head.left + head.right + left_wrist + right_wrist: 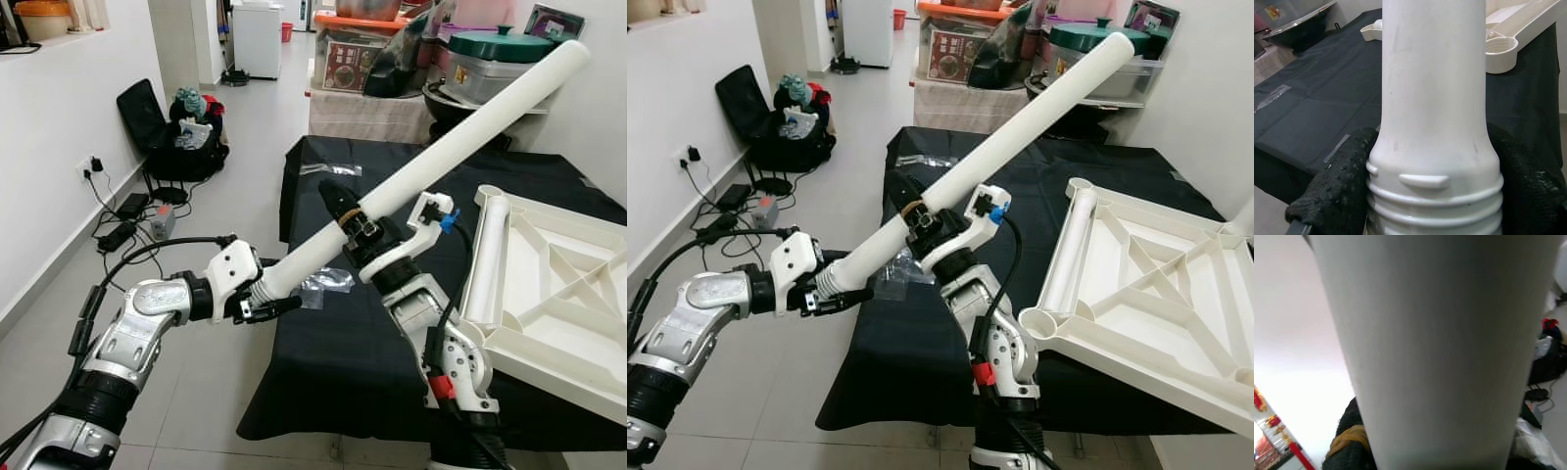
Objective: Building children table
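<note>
So far the build looks early: one white table leg (431,162) is in the air, slanting up from near left to far right, not yet screwed into anything. The left end effector (263,304) is clamped around the leg's threaded lower end, and the right end effector (355,223) grips it around the middle. The upturned white tabletop (563,294) lies on the right of the worktop (333,362), with another leg (485,259) lying along its left edge; whether that one is fixed I cannot tell. The left corner sockets appear unfilled, but a leg already stands in the far right one, so only some of the legs remain to be fitted.

The worktop is draped in black cloth, with a clear plastic bag (328,284) on it. Beyond is a pale tiled floor (196,245), a black bag of clothes (181,132) against the left wall, cables (122,220) at a socket, and stacked pots and boxes (490,54) at the far end.
</note>
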You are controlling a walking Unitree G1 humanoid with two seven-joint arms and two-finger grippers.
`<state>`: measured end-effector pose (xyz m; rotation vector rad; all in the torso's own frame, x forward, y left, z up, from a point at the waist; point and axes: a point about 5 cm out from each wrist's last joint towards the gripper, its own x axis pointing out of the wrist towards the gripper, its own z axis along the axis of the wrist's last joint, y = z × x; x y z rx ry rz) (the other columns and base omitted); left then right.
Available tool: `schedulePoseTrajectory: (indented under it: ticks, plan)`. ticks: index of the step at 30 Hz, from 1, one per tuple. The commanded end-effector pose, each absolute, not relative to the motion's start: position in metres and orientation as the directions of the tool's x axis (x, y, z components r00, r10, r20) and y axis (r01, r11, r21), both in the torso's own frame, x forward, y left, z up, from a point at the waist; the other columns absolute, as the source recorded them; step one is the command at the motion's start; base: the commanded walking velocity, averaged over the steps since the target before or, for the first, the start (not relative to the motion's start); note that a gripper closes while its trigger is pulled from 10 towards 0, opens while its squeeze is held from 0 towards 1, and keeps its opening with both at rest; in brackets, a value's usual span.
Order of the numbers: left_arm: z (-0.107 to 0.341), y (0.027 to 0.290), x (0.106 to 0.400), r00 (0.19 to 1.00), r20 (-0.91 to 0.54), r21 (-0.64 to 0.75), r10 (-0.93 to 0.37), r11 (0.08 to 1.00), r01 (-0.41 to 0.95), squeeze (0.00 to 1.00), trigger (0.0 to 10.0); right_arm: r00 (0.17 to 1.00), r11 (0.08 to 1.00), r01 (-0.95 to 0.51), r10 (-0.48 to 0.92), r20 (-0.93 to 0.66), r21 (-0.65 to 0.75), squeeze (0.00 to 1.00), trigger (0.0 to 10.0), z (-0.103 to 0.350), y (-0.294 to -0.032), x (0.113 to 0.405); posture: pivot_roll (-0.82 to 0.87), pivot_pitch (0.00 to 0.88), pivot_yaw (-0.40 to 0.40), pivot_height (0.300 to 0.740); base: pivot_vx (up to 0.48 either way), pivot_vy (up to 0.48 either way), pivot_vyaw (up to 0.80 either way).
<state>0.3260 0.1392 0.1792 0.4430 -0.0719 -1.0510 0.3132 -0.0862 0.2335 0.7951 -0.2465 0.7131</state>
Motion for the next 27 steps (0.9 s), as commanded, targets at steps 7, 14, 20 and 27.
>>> schedulePoseTrajectory:
  ticks: [7, 14, 20, 27]
  plan:
    - [0.159, 0.126, 0.319, 0.429, -0.209, 0.292, -0.879, 0.363, 0.885, 0.0, 10.0, 0.47, 0.275, -0.881, 0.605, 0.643, 0.386, 0.0, 10.0, 0.27, -0.052, 0.288, 0.08, 0.0, -0.058, 0.74, 0.0, 0.0, 0.0]
    - [0.159, 0.124, 0.317, 0.421, -0.209, 0.287, -0.883, 0.356, 0.889, 0.0, 10.0, 0.449, 0.26, -0.891, 0.613, 0.65, 0.371, 0.99, 10.0, 0.27, -0.05, 0.286, 0.09, 0.0, -0.059, 0.74, 0.0, 0.0, 0.0]
    - [0.158, 0.125, 0.316, 0.405, -0.219, 0.285, -0.888, 0.339, 0.897, 0.0, 10.0, 0.395, 0.244, -0.918, 0.64, 0.659, 0.314, 0.0, 10.0, 0.274, -0.049, 0.282, 0.09, 0.0, -0.06, 0.74, 0.0, 0.0, 0.0]
    - [0.159, 0.126, 0.316, 0.393, -0.232, 0.29, -0.89, 0.323, 0.901, 0.0, 10.0, 0.373, 0.236, -0.927, 0.669, 0.642, 0.292, 0.0, 10.0, 0.271, -0.045, 0.28, 0.09, 0.0, -0.061, 0.74, 0.0, 0.0, 0.0]
